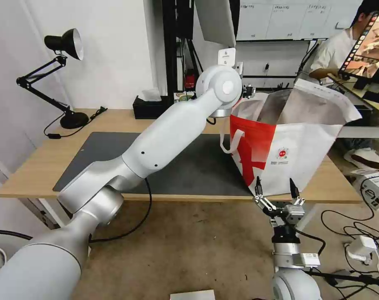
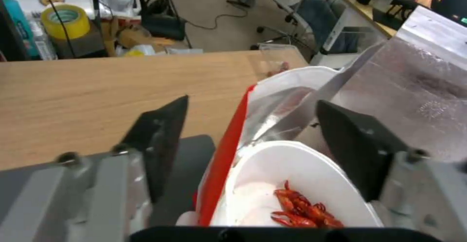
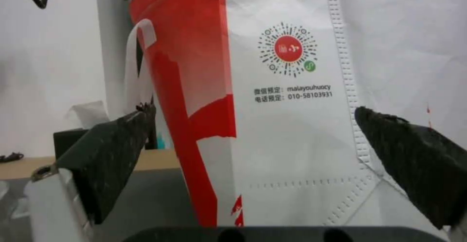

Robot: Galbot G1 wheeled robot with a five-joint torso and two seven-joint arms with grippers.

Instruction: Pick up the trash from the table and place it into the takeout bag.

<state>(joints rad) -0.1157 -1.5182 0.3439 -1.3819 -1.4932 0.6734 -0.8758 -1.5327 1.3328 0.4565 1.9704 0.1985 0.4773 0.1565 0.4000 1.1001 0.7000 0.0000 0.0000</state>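
Note:
My left arm reaches across the table to the top left rim of the takeout bag. In the left wrist view the left gripper is open over the bag's foil-lined mouth. A white bowl with red shells lies below and between the fingers, just inside the bag's red wall. A clear plastic tray stands on the wood beyond the bag. My right gripper is held open at the table's front edge, facing the bag's logo side.
A dark grey mat covers the middle of the table. A black desk lamp stands at the back left, and a black tissue box at the back edge. Cables and a white adapter lie on the floor at right.

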